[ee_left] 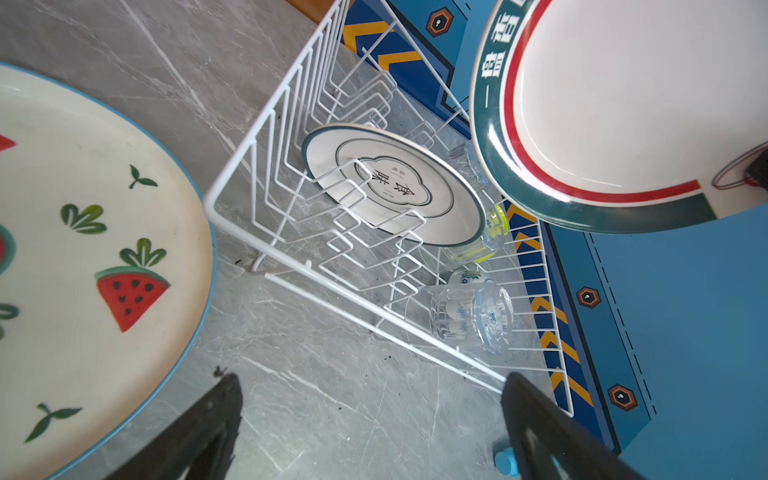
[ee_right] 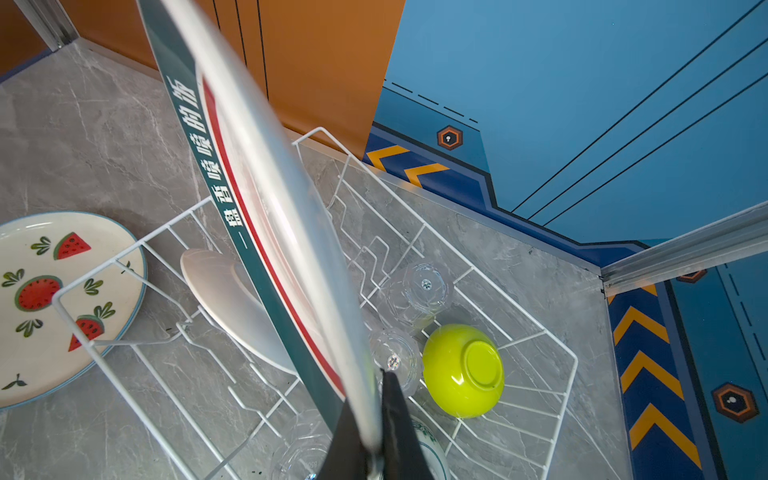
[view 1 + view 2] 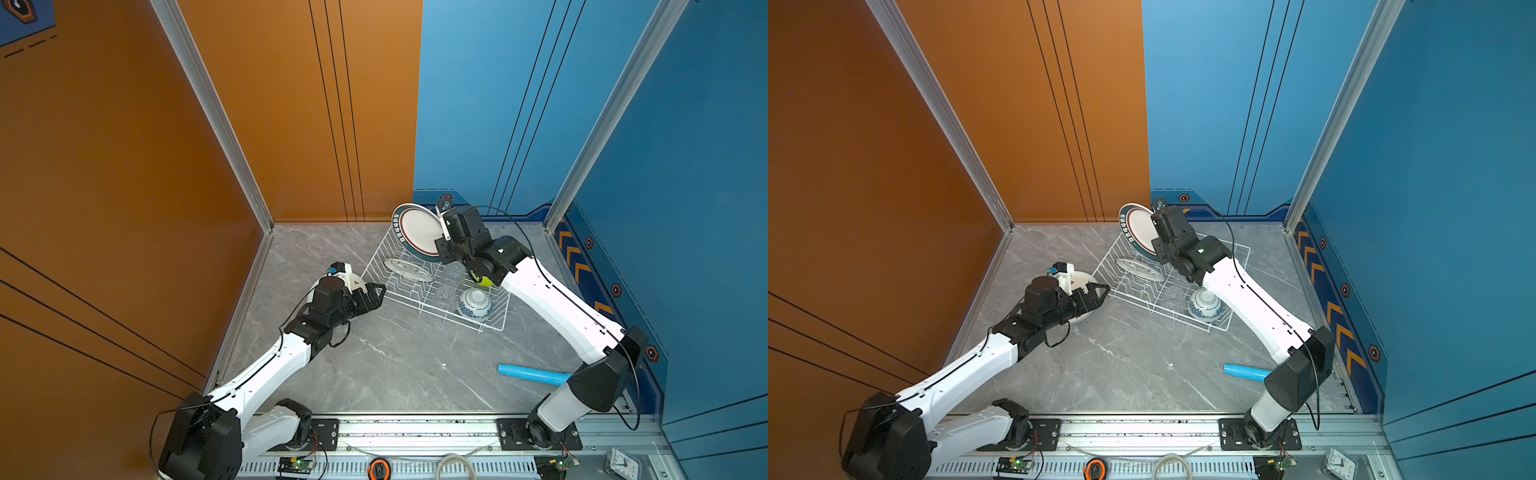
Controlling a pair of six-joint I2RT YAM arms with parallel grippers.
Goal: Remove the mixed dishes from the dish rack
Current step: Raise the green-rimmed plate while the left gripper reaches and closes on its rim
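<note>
- Nearest you, at the lower right of both top views, the light blue tube [image 3: 534, 374] lies on the grey table [image 3: 395, 361], well apart from the rack.
- Your left gripper [image 1: 372, 380] hangs with its jaws spread wide and nothing between them, pointing at the near left end of the dish rack [image 3: 376, 259].
- Under that wrist the watermelon plate [image 1: 83, 249] lies flat on the table, just outside the rack's left end.
- At the rack's near right corner the white-and-blue bowl [image 3: 474, 304] sits upside down. The clear glass cups [image 3: 453, 274] stand beside it toward the middle.
- The lime-green bowl [image 2: 463, 370] sits upside down in the rack beside the glasses, mostly hidden by your right arm in the top views.
- Left of centre, a smaller plate [image 1: 395, 187] leans in the zigzag dividers.
- Farthest off, your right gripper [image 2: 376, 419] is clamped on the rim of the teal-rimmed plate [image 3: 417, 230] — the plate stands on edge over the rack's far end.
- Whether its lower edge touches the wires, you cannot tell.
</note>
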